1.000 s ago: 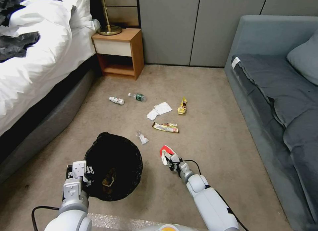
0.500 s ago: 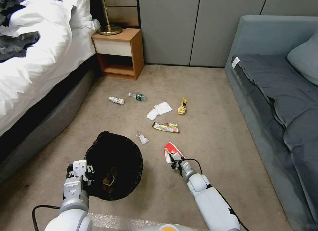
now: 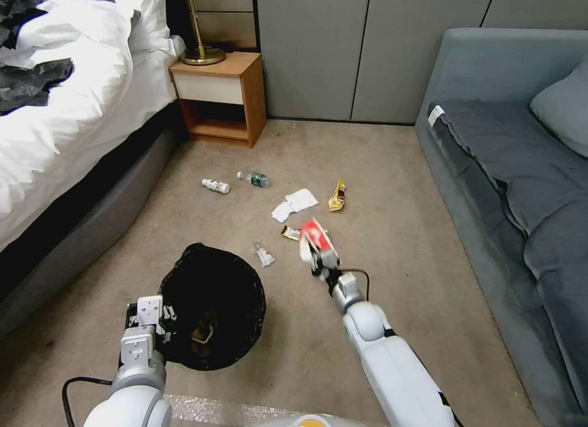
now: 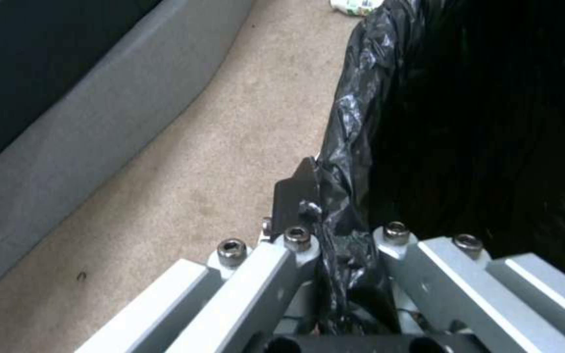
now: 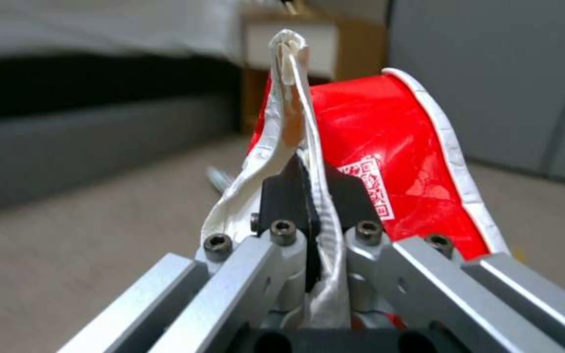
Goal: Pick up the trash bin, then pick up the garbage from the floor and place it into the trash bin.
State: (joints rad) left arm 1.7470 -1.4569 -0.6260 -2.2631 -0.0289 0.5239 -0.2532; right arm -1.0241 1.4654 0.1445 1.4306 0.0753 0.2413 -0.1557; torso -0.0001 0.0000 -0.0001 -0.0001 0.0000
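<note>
The trash bin [image 3: 211, 304], lined with a crinkly black bag, is held over the carpet at the lower left. My left gripper [image 3: 149, 321] is shut on its left rim; in the left wrist view the fingers [image 4: 295, 196] pinch the black bag [image 4: 426, 122]. Inside lies a tan scrap [image 3: 202, 332]. My right gripper [image 3: 316, 252] is raised to the right of the bin, shut on a red-white wrapper [image 3: 312, 233]. In the right wrist view the wrapper [image 5: 387, 132] stands up between the shut jaws. Garbage on the floor: two bottles [image 3: 215, 185] [image 3: 254, 179], white paper [image 3: 295, 204], a yellow wrapper [image 3: 336, 196].
A small clear scrap [image 3: 264, 255] lies beside the bin; another wrapper [image 3: 289, 232] peeks out behind the held one. A bed [image 3: 67, 108] runs along the left, a wooden nightstand [image 3: 220, 93] stands at the back, and a grey sofa [image 3: 508, 163] lines the right.
My right gripper has lifted the red-white wrapper off the carpet and carried it up and forward, now hiding part of the yellow-red wrapper. The bin and left arm have barely moved.
</note>
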